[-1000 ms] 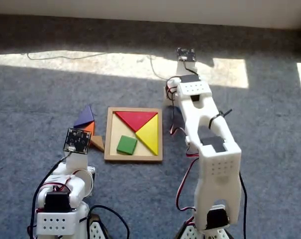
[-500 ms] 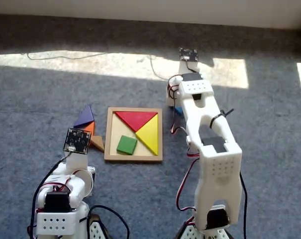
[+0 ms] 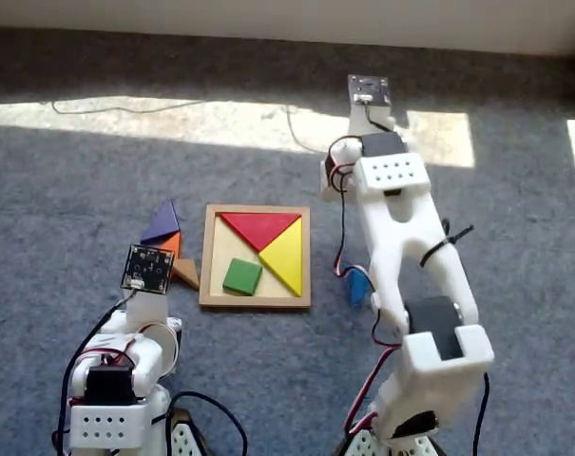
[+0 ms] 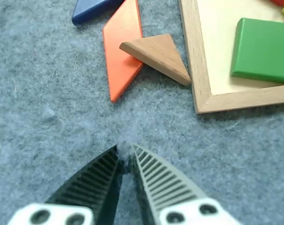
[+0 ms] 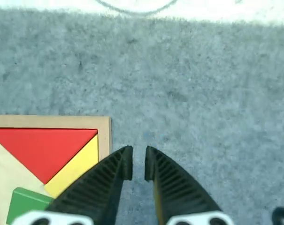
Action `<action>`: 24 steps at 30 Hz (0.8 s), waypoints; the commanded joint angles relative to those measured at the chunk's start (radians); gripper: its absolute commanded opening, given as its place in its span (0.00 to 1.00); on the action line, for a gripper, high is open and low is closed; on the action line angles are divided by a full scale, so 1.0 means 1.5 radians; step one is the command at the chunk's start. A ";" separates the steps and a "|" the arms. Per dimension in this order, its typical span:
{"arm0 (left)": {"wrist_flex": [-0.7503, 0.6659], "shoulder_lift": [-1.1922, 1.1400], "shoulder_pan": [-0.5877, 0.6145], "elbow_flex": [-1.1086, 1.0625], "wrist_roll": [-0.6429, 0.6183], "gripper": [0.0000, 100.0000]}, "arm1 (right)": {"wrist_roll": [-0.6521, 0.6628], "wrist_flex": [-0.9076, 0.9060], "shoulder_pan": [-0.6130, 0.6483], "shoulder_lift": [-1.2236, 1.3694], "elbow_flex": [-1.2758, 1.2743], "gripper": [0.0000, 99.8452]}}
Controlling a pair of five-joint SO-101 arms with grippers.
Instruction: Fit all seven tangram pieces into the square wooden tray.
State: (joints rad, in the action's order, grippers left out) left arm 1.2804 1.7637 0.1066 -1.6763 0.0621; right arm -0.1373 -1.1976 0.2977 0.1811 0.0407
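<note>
The square wooden tray (image 3: 209, 258) holds a red triangle (image 3: 260, 228), a yellow triangle (image 3: 284, 258) and a green square (image 3: 241, 276). Left of it on the carpet lie a dark blue-purple triangle (image 3: 162, 223), an orange parallelogram (image 3: 171, 243) and a tan wooden triangle (image 3: 184, 274), which touches the tray's outer edge. A blue piece (image 3: 359, 285) lies right of the tray beside the right arm. My left gripper (image 4: 126, 158) is shut and empty, just short of the orange piece (image 4: 123, 49). My right gripper (image 5: 137, 161) hangs slightly open over carpet by the tray's corner (image 5: 104, 123).
Grey carpet all around, with a sunlit strip (image 3: 173, 119) and a thin cable (image 3: 97, 107) at the back. The left arm's base (image 3: 111, 399) and the right arm's base (image 3: 415, 418) stand at the near edge.
The right arm has drawn back and risen, its wrist shifting to the right. The blue piece now shows beside that arm, nearer the front. The left arm has not moved.
</note>
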 commanded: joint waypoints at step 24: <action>0.002 0.005 -0.003 -0.014 0.003 0.01 | -0.007 -0.022 0.054 -0.197 -0.323 0.21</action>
State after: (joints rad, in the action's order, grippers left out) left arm 1.2804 1.7637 0.1066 -1.6763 0.0621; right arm -0.1358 -1.2850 0.3759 -0.1059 -0.4319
